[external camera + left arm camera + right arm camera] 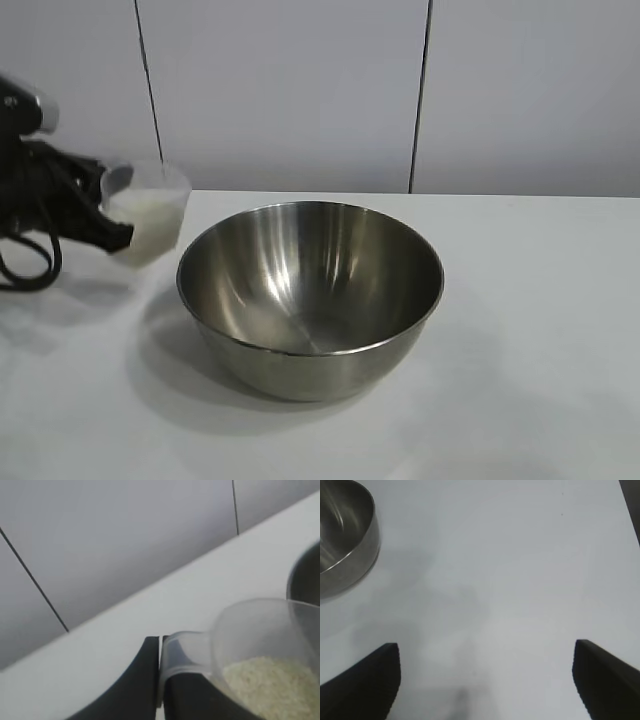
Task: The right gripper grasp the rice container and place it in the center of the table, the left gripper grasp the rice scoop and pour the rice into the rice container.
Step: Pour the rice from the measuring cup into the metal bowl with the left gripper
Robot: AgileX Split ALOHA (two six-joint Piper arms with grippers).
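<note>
Left hand point(112, 232): pinched on the rice scoop's point(150, 212) handle tab, scoop held off the counter point(540, 330).
Rice point(272, 685): seen inside the scoop.
Rice container point(310, 298): just beside the left hand, upright on the counter.
Right hand point(485, 680): spread wide over bare counter, container off to one side.

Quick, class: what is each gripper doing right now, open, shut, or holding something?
Left gripper: shut on the rice scoop's handle, scoop lifted beside the rice container, rice inside.
Right gripper: open, empty, over the table.
</note>
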